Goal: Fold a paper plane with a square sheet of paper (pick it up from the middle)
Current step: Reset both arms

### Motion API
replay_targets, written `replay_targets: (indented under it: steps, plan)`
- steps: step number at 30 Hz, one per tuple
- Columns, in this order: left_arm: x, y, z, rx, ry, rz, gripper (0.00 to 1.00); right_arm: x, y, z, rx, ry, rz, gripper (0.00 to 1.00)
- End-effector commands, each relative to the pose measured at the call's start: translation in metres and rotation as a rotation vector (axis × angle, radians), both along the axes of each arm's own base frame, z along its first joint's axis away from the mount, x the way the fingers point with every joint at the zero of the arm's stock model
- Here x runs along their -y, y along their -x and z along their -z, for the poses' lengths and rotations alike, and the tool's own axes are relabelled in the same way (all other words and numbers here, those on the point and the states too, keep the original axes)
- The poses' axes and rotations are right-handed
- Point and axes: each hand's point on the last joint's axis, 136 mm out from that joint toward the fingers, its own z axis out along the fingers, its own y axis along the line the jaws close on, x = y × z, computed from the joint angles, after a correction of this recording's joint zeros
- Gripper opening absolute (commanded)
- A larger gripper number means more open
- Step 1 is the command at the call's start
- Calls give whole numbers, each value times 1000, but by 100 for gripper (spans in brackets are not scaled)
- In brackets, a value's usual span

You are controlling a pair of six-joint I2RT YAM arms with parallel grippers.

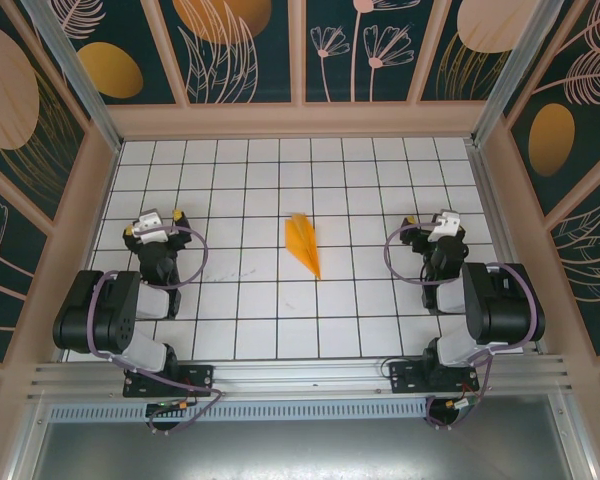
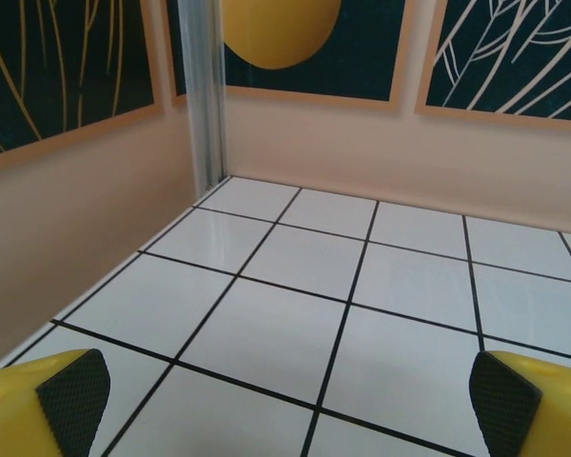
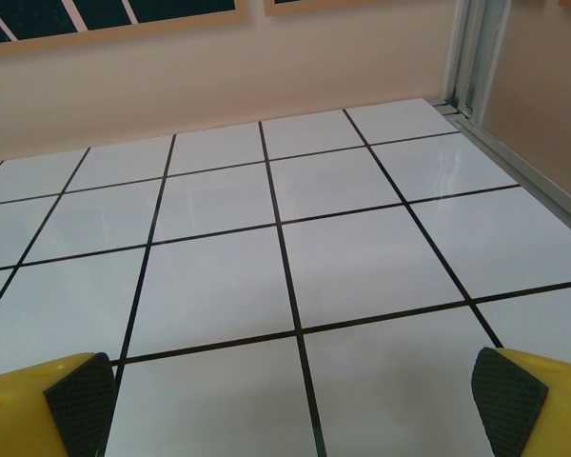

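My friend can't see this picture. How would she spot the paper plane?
Find the white tiled table. Near its middle lies the paper plane. It is the only orange thing on the tiles, a narrow dart pointing toward the near edge.

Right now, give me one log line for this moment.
plane: folded, lying on table centre | left gripper: open, empty | right gripper: open, empty

Left arm (image 1: pixel 110 318) and right arm (image 1: pixel 495 305), low in frame: black, bulky rounded joints, looping purplish cables (image 1: pixel 206 256), yellow fingers (image 2: pixel 19 411) with black dimpled pads (image 2: pixel 74 400).
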Motion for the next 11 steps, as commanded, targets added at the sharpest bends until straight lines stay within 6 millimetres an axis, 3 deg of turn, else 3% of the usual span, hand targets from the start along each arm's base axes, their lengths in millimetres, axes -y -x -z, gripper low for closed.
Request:
replay_targets:
  steps: [1,11]
  plan:
    - [3,-1,-2,12,29,23,99,0,-5,-15,63,-6,8,99]
    - [3,-1,-3,14,30,23,99,-4,-7,-14,53,-9,-31,99]
